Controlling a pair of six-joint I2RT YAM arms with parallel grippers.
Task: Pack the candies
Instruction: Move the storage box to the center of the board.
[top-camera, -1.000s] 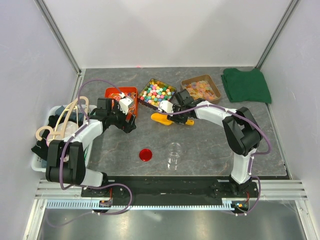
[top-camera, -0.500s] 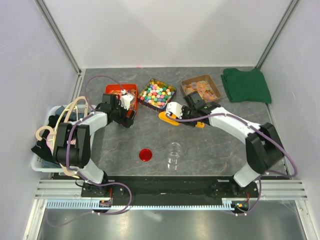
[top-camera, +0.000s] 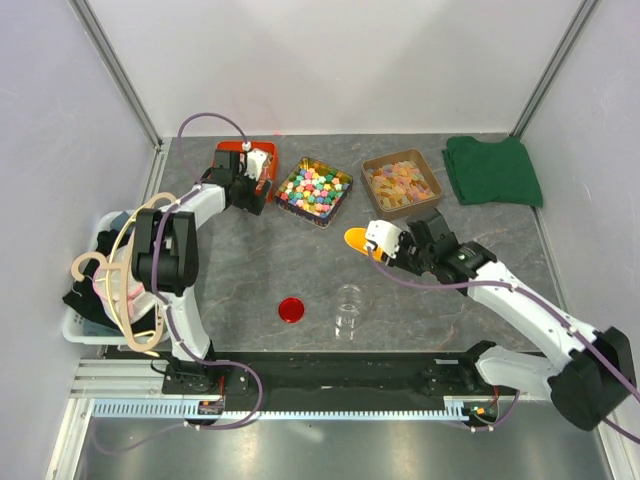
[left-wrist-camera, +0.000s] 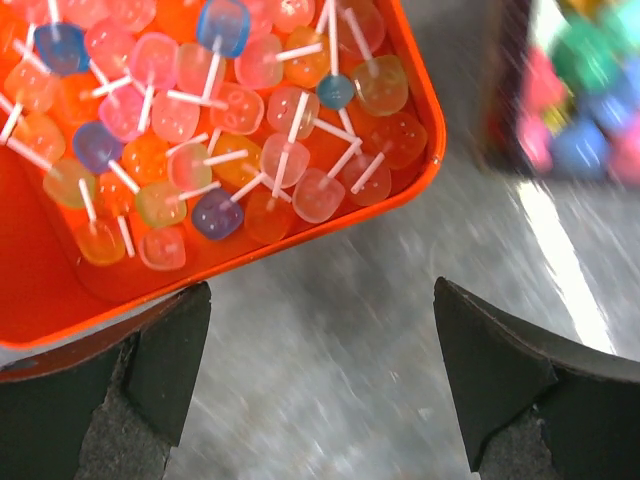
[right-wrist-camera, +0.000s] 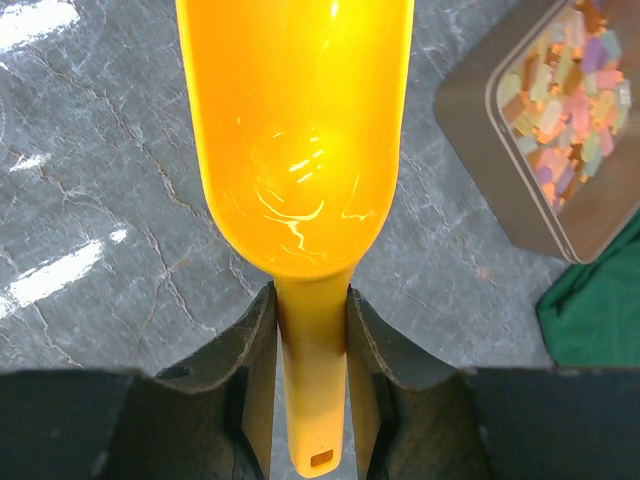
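The candies (top-camera: 313, 190), small chunky sweets in mixed colours, fill a dark square tray at the back centre; they show as a blur (left-wrist-camera: 590, 90) in the left wrist view. My right gripper (top-camera: 388, 246) (right-wrist-camera: 311, 340) is shut on the handle of a yellow scoop (top-camera: 356, 240) (right-wrist-camera: 300, 130). The scoop's bowl is empty and it hangs over bare table, right and near of the candies. My left gripper (top-camera: 247, 180) (left-wrist-camera: 320, 380) is open over the table at the edge of the orange-red tray (left-wrist-camera: 60, 300), with nothing between its fingers.
A clear cup (top-camera: 348, 310) and a red lid (top-camera: 291, 309) stand near the front. A brown tray of flat gummies (top-camera: 402, 183) (right-wrist-camera: 570, 110) and a green cloth (top-camera: 492, 170) lie back right. A white basket with hangers (top-camera: 110, 270) sits far left.
The right arm has carried the scoop away from the candies tray, to the right and nearer. The left gripper has moved farther back, to the orange-red tray, still open.
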